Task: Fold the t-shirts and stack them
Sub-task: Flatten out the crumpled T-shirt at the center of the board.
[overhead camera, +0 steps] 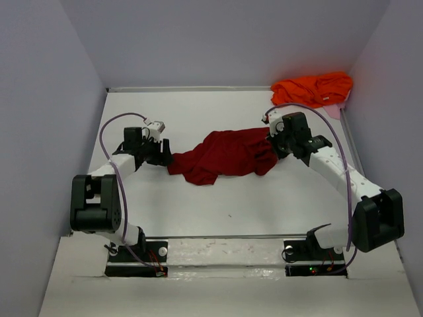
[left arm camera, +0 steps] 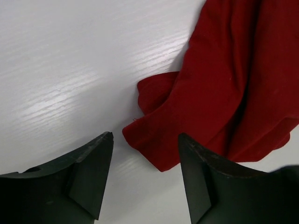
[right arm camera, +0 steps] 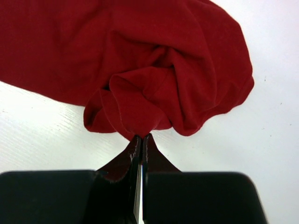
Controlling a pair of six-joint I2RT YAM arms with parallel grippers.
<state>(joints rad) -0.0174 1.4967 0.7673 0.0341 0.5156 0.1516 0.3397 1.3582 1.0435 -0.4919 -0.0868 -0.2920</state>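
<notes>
The table (overhead camera: 198,198) is carrying the crimson t-shirt (overhead camera: 225,155), which is lying crumpled and drawn out sideways. The orange t-shirt (overhead camera: 314,88) is lying bunched well beyond the crimson one's right end, apart from it. I am watching both arms reaching inward with elbows bent low, one toward each end of the crimson shirt. At its right end the right gripper (right arm camera: 141,137) is pinching a fold between closed jaws. At its left end the left gripper (left arm camera: 145,140) is holding its jaws spread, the hem showing between the tips.

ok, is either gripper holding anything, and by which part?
Right gripper pinches the red t-shirt by a bunched edge fold. Left gripper is open, empty.
</notes>
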